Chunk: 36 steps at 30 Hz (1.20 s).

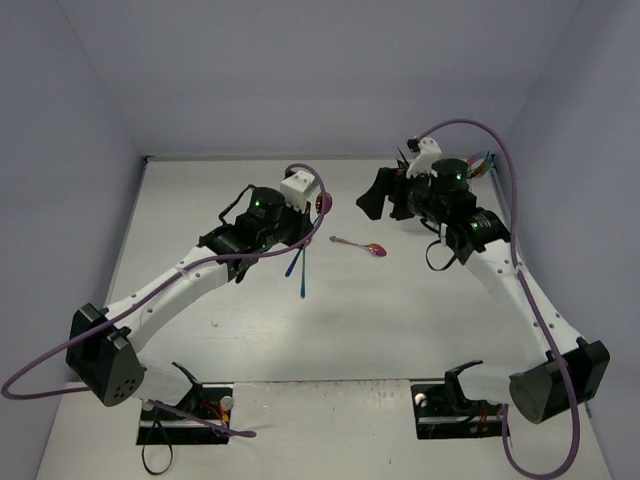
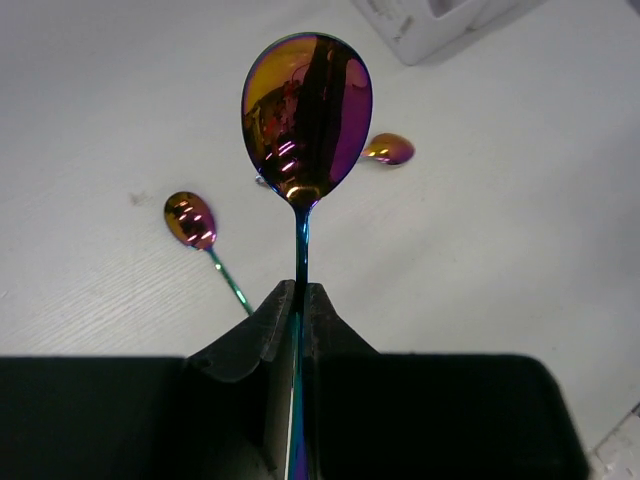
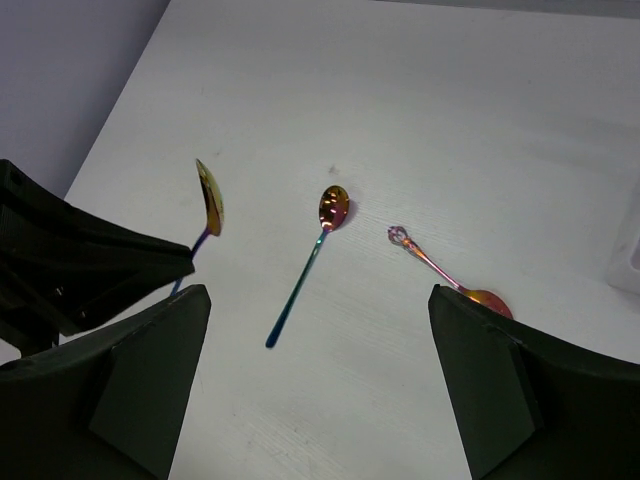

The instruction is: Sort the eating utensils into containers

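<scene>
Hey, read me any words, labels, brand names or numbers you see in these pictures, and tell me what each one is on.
No readable text anywhere.
The spoon held in the left tool shows only coloured reflections, no stamp.
The white tray corner, the two loose spoons and the table carry no print that can be made out.

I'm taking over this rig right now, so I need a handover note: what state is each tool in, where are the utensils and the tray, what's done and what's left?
Left tool: shut on a spoon, gripped by the handle, bowl clear of the table.
Right tool: open, empty, above the table.
Loose on the table, apart: a blue-handled spoon and a pink-handled spoon.
White tray: far right, mostly hidden behind the right arm; colourful utensil ends show there, so some seem sorted.
Left to do: put the held spoon in the tray, then the two loose spoons.
</scene>
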Motion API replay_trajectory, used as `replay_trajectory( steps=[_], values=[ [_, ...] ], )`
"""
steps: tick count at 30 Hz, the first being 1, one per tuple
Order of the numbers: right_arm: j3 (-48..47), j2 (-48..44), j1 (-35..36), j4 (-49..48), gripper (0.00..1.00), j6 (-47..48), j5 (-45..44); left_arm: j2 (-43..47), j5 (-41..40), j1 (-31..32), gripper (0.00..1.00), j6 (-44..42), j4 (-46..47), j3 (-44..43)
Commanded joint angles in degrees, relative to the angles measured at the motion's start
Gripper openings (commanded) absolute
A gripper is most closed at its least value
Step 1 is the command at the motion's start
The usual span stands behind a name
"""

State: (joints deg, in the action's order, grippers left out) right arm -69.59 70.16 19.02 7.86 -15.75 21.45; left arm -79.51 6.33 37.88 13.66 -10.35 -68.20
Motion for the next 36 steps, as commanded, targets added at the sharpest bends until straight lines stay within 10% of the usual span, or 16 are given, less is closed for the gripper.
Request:
replay_trajectory(
  steps=[1,14,28,33,36],
  values=[
    [-5.5,3.4,4.1,-4.6,0.88,-1.1,1.7,2.1,6.9,0.9,0.00,-2.7,4.8,-3.4],
    [-9.1,11.5,11.6,-6.3,0.73,-1.4,-1.2,3.3,8.0,2.8,0.00,-4.1,4.0,-5.6],
    [-7.5,10.7,13.3,-6.3,0.00,0.3,-6.0,3.5,6.2,3.1,0.01,-3.9,2.4,-5.1],
    [-7.3,9.3,12.8,-6.3,0.00,2.2,-9.6,2.7,1.9,3.0,0.33,-2.5,0.5,-4.8],
    [-7.6,8.4,10.6,-6.3,0.00,3.4,-12.7,2.5,-3.3,3.0,0.68,-1.3,-0.8,-3.6]
  ],
)
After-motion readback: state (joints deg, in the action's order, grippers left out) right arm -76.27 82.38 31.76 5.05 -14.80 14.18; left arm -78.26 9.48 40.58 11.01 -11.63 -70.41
